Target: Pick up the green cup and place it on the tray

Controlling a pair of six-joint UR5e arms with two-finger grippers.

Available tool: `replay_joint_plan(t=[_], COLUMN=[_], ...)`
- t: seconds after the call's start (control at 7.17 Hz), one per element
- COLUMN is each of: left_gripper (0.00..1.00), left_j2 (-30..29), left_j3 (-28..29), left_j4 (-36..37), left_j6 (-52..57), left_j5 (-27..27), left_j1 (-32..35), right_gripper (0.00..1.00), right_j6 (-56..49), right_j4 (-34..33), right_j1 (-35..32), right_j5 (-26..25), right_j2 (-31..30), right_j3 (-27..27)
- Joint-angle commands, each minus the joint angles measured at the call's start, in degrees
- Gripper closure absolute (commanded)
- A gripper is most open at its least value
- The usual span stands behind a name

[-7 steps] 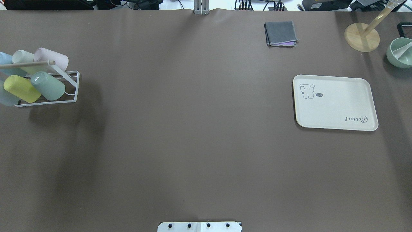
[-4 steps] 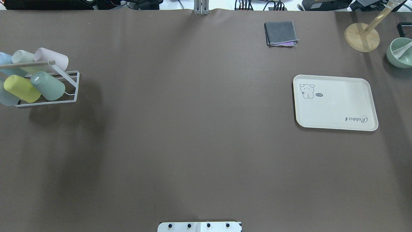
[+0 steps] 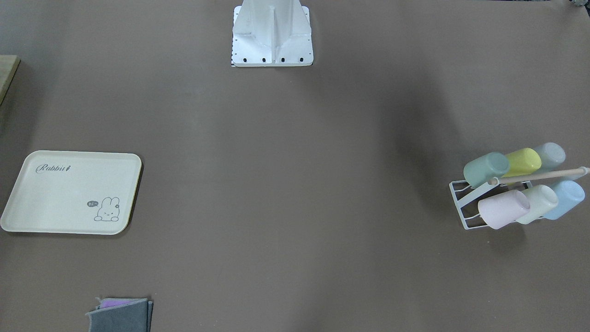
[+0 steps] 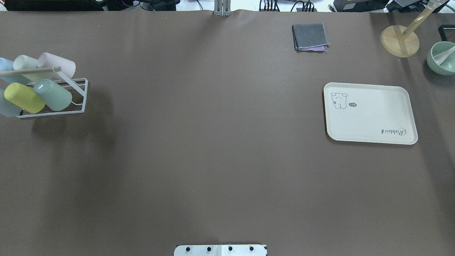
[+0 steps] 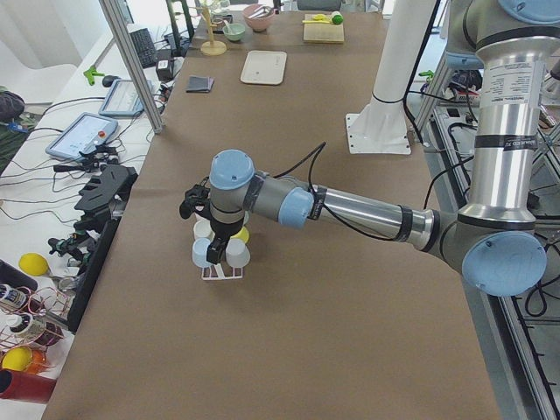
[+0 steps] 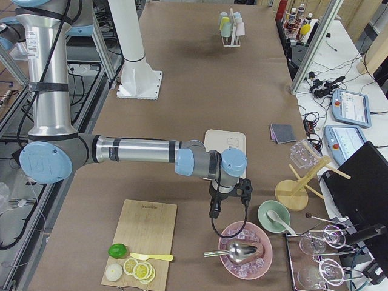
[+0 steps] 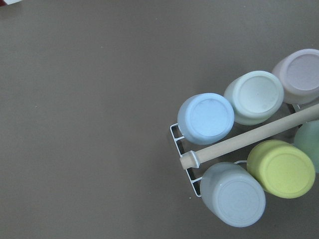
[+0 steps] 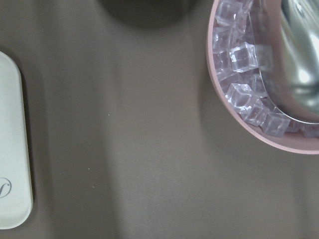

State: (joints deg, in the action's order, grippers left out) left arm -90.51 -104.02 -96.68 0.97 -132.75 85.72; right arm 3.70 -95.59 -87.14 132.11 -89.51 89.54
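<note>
Hovering my left gripper (image 5: pixel 214 245) over the wire rack (image 4: pixel 85 96), I judge the approach in hand: green cup (image 4: pixel 53 95) lies tilted in that rack, well apart from the tray (image 4: pixel 369 119); jaw state I cannot tell; next move calls for descent onto that cup.

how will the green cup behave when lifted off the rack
Probably stiff and light: the green cup looks like plain matte plastic. It sits tilted, base up, on the wire rack close beside the yellow cup, so lifting may nudge that neighbour. Set down on its side, its round wall would likely roll.
</note>
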Motion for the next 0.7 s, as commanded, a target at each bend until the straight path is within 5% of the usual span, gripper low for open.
replay_joint_plan(t=[0.0,0.56], left_gripper=[0.02,0.02], left_j2=[0.0,-4.1], left_j3=[-8.7,-20.0], left_j4=[7.2,21.0], left_j6=[0.0,3.6], left_j5=[5.1,19.7], left_j1=[-4.1,-14.7], right_gripper=[0.0,0.0], right_j6=[0.0,17.4], right_j4=[0.1,5.3], right_j1=[0.0,7.0], right_j5=[0.0,-0.2], right_j2=[0.3,3.1], right_j3=[-0.1,0.7])
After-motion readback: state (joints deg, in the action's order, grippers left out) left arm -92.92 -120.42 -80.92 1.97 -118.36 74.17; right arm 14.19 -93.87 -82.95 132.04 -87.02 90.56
